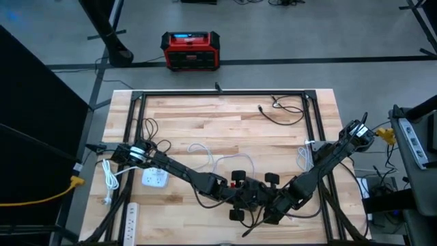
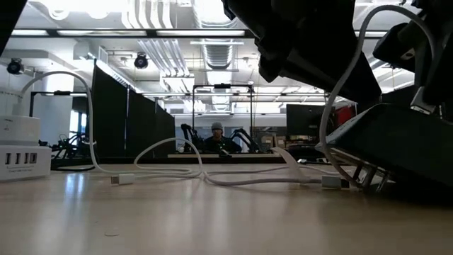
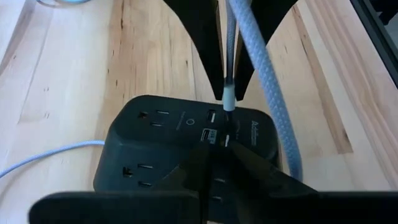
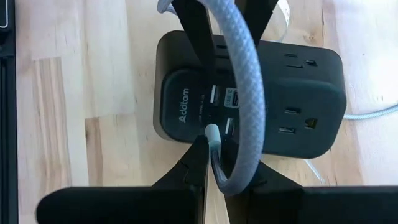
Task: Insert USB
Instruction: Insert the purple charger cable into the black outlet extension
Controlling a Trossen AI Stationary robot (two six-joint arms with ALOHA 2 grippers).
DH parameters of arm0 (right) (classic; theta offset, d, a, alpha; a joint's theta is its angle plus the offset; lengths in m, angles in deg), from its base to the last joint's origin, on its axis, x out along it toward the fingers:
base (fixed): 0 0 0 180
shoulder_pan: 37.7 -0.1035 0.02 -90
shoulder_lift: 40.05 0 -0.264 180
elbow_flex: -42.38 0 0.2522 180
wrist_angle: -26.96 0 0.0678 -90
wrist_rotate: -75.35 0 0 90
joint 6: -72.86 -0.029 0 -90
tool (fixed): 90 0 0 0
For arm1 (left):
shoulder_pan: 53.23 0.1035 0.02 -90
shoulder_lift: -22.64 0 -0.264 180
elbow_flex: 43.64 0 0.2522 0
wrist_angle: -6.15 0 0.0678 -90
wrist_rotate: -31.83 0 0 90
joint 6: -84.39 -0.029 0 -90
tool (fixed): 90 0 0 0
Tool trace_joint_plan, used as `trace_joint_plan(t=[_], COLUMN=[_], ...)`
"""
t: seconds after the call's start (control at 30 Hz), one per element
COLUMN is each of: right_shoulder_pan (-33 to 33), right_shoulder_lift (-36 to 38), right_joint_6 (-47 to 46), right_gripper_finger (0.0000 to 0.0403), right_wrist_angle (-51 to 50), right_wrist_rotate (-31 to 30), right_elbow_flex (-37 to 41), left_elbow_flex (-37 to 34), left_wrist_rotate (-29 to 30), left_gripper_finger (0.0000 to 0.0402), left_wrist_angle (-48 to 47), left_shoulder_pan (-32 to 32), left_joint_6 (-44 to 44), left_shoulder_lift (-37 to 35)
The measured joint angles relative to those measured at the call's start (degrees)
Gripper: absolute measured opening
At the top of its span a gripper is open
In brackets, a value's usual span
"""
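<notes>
A black power cube [image 3: 155,143] with outlets and USB ports stands on the table near its near edge, port face [image 4: 214,102] turned up. My right gripper [image 4: 210,149] is shut on a USB plug with a white end [image 4: 211,132], which sits at the port face; whether it is in a port I cannot tell. Its grey braided cable [image 4: 245,81] loops over the cube. My left gripper [image 3: 216,154] is slightly open, with its tips on the cube opposite the right gripper. In the high view both grippers [image 1: 252,197] meet and hide the cube. My right gripper pinches the USB plug between its two fingers, just behind the white end [image 3: 229,96], slanting down from above. The plug points at the cube's USB ports [image 3: 211,118]. The cable leaves the plug behind the fingers and arcs slack over the cube. My left gripper presses its fingertips [image 3: 208,163] on the cube's upper face beside the USB ports, slanting down from above. The cube stays tilted, with its underside raised off the table on the prongs' side. The fingers hide the exact place of contact.
A white power strip [image 1: 156,179] and a second one [image 1: 130,215] lie at the table's left. White cable loops [image 1: 205,154] lie behind the grippers and a black cable [image 1: 280,113] lies at the far right. A red box [image 1: 191,51] stands on the floor beyond.
</notes>
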Motion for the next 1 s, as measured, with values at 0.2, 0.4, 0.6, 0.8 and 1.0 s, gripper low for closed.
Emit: trace_joint_plan(t=[0.2,0.4,0.6,0.8,1.0], right_shoulder_pan=[0.2,0.9,2.9,3.9,4.8], right_shoulder_lift=[-0.1,-0.1,-0.2,-0.3,-2.1], right_joint_6=[0.0,-0.1,1.1,3.0,5.2], right_gripper_finger=[0.0013,0.0013,0.0013,0.0013,0.0013], right_wrist_angle=[0.0,0.4,1.2,2.5,5.8], right_wrist_rotate=[0.0,0.4,2.1,2.5,3.1], right_elbow_flex=[0.0,0.0,0.1,0.3,0.3], left_elbow_flex=[0.0,0.0,0.0,0.0,0.0], left_wrist_rotate=[0.0,0.0,0.0,0.2,4.6], left_gripper_finger=[0.0041,0.0041,0.0041,0.0041,0.0041], left_wrist_angle=[-0.2,-0.2,-0.2,-1.7,-8.1], left_shoulder_pan=[0.0,-0.1,-0.5,-1.4,-2.5], left_joint_6=[0.8,1.4,1.7,1.8,3.8], left_shoulder_lift=[0.0,0.0,0.0,-0.5,-1.9])
